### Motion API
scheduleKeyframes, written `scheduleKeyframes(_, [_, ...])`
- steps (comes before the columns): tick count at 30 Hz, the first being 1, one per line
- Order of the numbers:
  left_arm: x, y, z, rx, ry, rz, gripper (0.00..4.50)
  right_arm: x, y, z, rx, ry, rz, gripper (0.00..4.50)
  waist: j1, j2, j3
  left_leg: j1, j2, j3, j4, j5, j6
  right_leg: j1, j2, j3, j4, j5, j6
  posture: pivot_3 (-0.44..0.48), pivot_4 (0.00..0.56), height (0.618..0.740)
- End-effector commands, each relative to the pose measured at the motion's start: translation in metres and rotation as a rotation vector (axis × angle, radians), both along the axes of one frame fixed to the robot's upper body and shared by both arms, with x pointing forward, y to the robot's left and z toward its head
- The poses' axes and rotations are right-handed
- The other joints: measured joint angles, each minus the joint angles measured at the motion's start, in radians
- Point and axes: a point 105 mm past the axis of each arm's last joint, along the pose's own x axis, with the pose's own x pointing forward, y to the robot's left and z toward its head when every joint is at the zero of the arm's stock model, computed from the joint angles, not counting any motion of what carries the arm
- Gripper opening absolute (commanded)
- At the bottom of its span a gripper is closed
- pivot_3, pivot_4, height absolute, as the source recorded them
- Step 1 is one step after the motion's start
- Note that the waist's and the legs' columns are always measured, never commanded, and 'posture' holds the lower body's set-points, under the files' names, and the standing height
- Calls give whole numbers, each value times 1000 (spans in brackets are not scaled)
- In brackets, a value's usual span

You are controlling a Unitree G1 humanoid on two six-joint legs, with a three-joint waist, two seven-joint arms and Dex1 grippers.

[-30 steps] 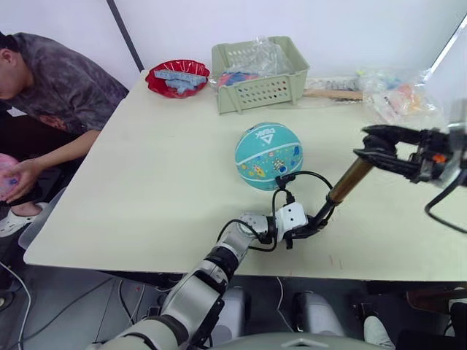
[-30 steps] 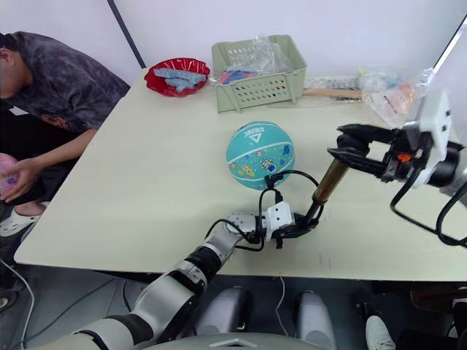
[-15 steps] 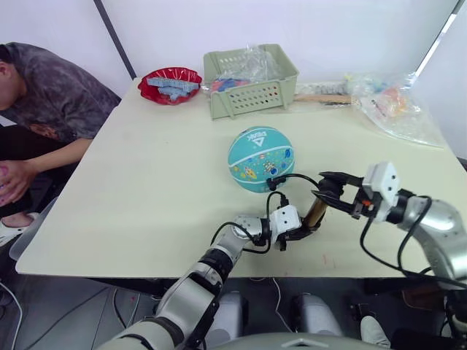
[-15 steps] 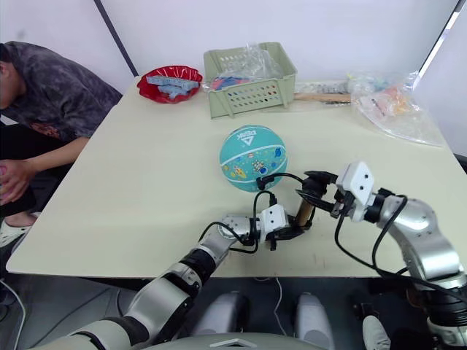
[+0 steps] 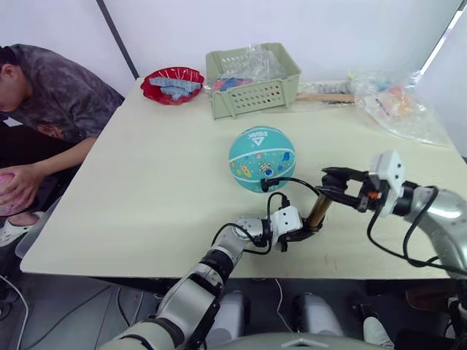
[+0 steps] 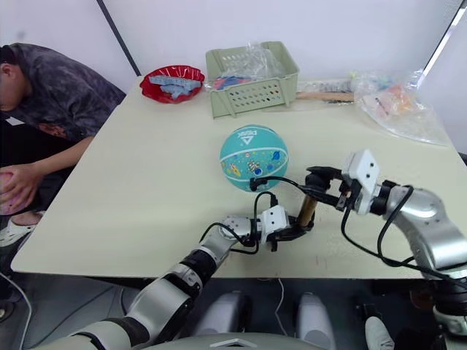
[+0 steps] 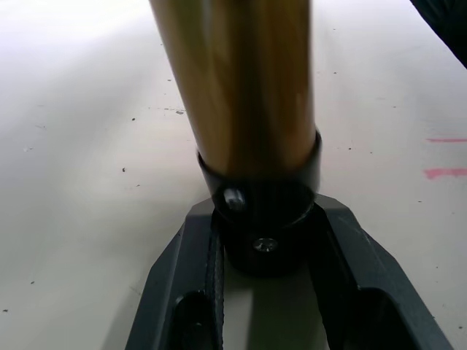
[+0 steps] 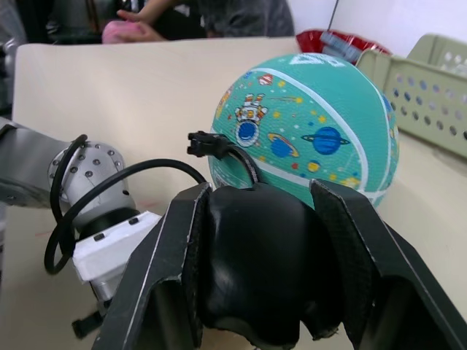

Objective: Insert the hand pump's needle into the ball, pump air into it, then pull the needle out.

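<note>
The left gripper point(image 7: 266, 240) clamps the hand pump point(image 5: 318, 211) by its lower cap; the right gripper point(image 8: 255, 270) grips its handle (2 grippers, 1 pump), the ball point(image 5: 262, 158) just beyond.

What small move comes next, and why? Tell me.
Probably pull the T-handle up for a stroke: right end effector grips it close atop the hand pump barrel, left end effector clamps the base, needle fitting sits against the ball.

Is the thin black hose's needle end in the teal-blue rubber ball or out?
In, apparently: the hose's small black fitting sits flush against the teal-blue rubber ball, hose arcing back to the brass-gold hand pump. The pin itself is hidden.
</note>
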Motion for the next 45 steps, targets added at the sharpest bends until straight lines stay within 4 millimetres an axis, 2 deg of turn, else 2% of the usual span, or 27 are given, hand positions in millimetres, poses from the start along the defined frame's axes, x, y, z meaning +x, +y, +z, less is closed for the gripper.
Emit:
scheduleKeyframes(1, [-29, 14, -44, 159, 113, -72, 1158, -6, -18, 77, 58, -166, -2, 1731, 1, 1, 3, 0, 0, 0, 0, 0, 0, 0, 0, 0, 0, 0, 0, 0, 150, 740])
scheduleKeyframes(8, [-29, 16, -45, 166, 115, -71, 1158, -20, -29, 135, 87, -217, 24, 1731, 1, 1, 6, -3, 0, -2, 0, 0, 0, -2, -1, -1, -1, 0, 0, 0, 150, 740])
scheduleKeyframes(12, [-29, 17, -46, 169, 115, -70, 1158, -25, -30, 152, 104, -236, 32, 1731, 1, 1, 7, -4, 0, -3, 0, 0, 0, -2, -1, -2, -1, 0, 0, 0, 150, 740])
scheduleKeyframes(16, [-29, 17, -46, 171, 114, -71, 1158, -27, -30, 161, 115, -241, 40, 1731, 2, 3, 8, -15, -1, -3, 3, 0, 0, -12, -1, -2, 0, 0, 0, 0, 150, 740])
scheduleKeyframes(18, [-28, 17, -46, 171, 113, -70, 1158, -23, -27, 144, 77, -207, 30, 1731, 2, 3, 8, -15, -1, -3, 4, 0, 0, -12, -1, -2, 0, 0, 0, 0, 150, 740])
scheduleKeyframes(24, [-28, 17, -46, 170, 113, -66, 1158, -10, -21, 59, -50, -82, -15, 1731, -1, 2, 5, -13, -1, -4, 5, 0, 0, -9, 0, -3, 1, 1, 1, 0, 150, 740])
scheduleKeyframes(26, [-28, 17, -46, 170, 112, -63, 1158, -10, -16, 33, -72, -49, -8, 1731, -2, -6, -1, -11, -1, -5, 6, 0, 0, -7, 1, -4, 1, 0, 1, 0, 150, 740])
scheduleKeyframes(29, [-27, 17, -46, 171, 113, -61, 1158, -10, -9, -1, -104, -2, 8, 1731, -3, -5, -3, -8, 0, -6, 6, 0, 0, -4, 1, -4, 1, 0, 1, 0, 150, 740])
scheduleKeyframes(32, [-28, 17, -47, 173, 112, -64, 1158, -9, -7, -31, -138, 23, 16, 1731, -4, -6, -3, 2, 0, -6, 3, 0, 0, 4, 2, -4, 1, -3, 4, 0, 150, 740])
scheduleKeyframes(37, [-27, 16, -46, 170, 109, -62, 1158, -11, 3, -69, -121, 67, 9, 1731, -3, -6, -6, 4, 1, -6, 1, 0, 0, 5, 2, -4, 1, -4, 4, 0, 150, 740])
scheduleKeyframes(39, [-27, 16, -46, 169, 108, -62, 1158, -12, 6, -74, -133, 62, 18, 1731, -4, -5, -7, 4, 0, -6, 1, 0, 0, 5, 2, -4, 1, -4, 4, 0, 150, 740])
scheduleKeyframes(41, [-27, 16, -46, 167, 108, -60, 1158, -8, 5, -68, -124, 40, 11, 1731, -4, -4, -8, 4, 0, -6, 1, 0, 0, 5, 2, -4, 1, -4, 4, 0, 150, 740])
scheduleKeyframes(45, [-28, 16, -46, 167, 109, -62, 1158, -2, 2, -32, -70, -36, 22, 1731, -4, -4, -7, 4, 0, -7, 1, 0, 0, 5, 2, -4, 1, -4, 4, 0, 150, 740])
